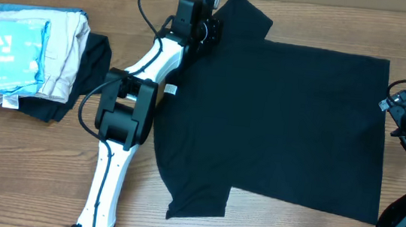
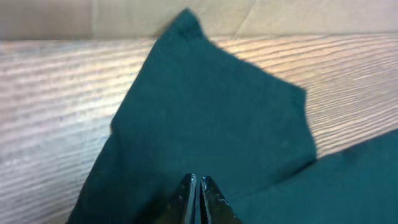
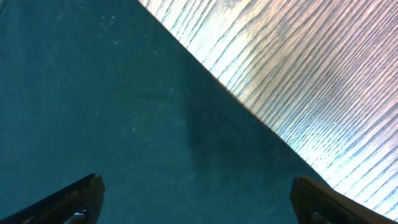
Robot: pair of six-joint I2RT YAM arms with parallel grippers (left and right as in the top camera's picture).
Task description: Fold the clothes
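On the counter [image 1: 31,163] the black T-shirt [image 1: 285,122] lies spread flat, collar to the left and hem to the right, with no fold made, so the whole job looks to be ahead. A pile of folded garments [image 1: 35,58] sits apart at the left, and only the arms reach over the shirt. The left end effector [image 2: 198,193] is closed at the far sleeve [image 2: 211,106], whether pinching cloth I cannot tell, while the right end effector [image 3: 198,183] hangs wide open over the hem, holding nothing
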